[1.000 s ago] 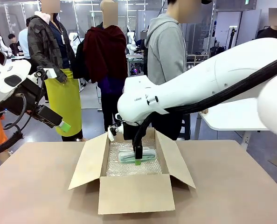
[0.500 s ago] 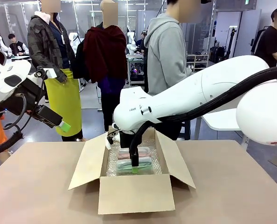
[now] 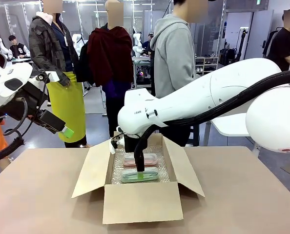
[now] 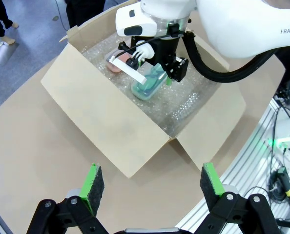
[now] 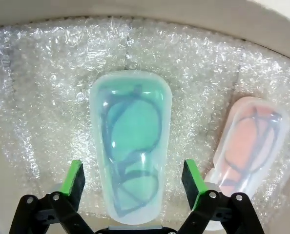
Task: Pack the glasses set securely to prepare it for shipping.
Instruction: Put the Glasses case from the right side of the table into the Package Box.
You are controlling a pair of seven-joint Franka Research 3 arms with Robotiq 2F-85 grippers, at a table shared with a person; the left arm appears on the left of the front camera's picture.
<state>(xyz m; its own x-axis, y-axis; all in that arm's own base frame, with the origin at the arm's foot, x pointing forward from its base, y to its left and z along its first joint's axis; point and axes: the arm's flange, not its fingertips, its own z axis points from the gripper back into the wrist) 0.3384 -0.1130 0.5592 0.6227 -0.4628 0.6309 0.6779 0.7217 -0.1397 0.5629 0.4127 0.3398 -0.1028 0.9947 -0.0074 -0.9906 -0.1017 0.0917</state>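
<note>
Cardboard box [image 3: 140, 200], big, brown and unfolded, holds clear bubble wrap [image 5: 47, 97], the mint green oval case [image 5: 130, 146] and the see-through pink oval case [image 5: 250, 146]. Right gripper [image 5: 133, 170], inside the box, and left gripper [image 4: 151, 170], outside it, have fingers spread wide, holding nothing. Putting-in looks done; next, lift out carefully.

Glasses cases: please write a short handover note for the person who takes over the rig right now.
Left gripper: open, empty, raised over the table beside the cardboard box.
Right gripper: open, down inside the box, straddling the mint green case, not clamping it.
Things: mint green case and pink case lie side by side on the bubble wrap lining the box.
Done: both cases are in the box.
To do: lift the right arm out; probably cover the cases and close the flaps, which stand open.
</note>
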